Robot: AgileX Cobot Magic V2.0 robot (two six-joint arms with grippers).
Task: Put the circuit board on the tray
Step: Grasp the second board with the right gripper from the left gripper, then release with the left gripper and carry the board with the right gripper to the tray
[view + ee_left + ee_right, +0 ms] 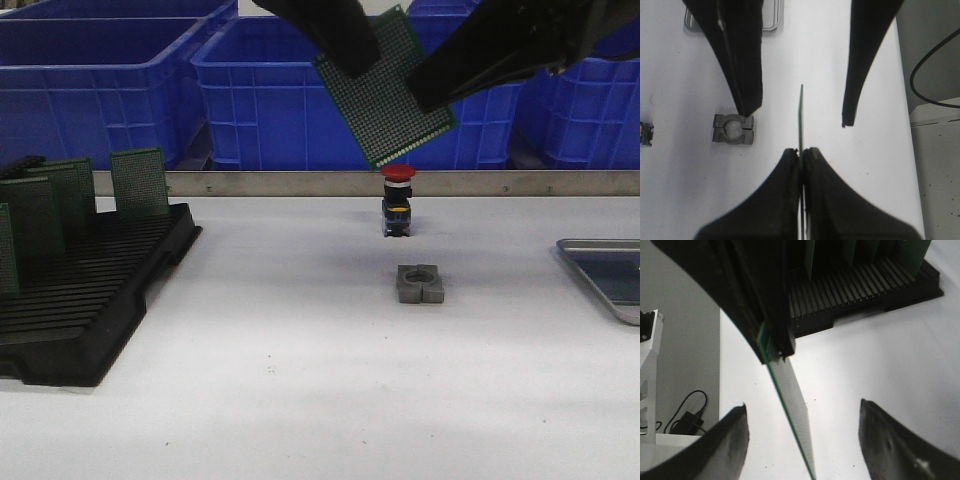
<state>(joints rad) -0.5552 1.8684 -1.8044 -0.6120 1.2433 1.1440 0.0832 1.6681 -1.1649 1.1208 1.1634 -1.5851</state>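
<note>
My left gripper (355,62) is shut on the top corner of a green perforated circuit board (388,95) and holds it tilted, high above the table's middle. In the left wrist view the board (801,112) shows edge-on, pinched between my left gripper's (801,152) closed jaws. My right gripper (802,412) is open, with one finger on each side of the board (790,405) and not touching it. In the front view the right gripper (428,98) reaches in from the upper right. The silver tray (600,262) lies at the table's right edge, partly cut off.
A black slotted rack (90,300) with several upright green boards stands at the left. A red-capped push button (398,200) and a grey clamp block (419,284) sit mid-table under the board. Blue crates (100,80) line the back behind a metal rail.
</note>
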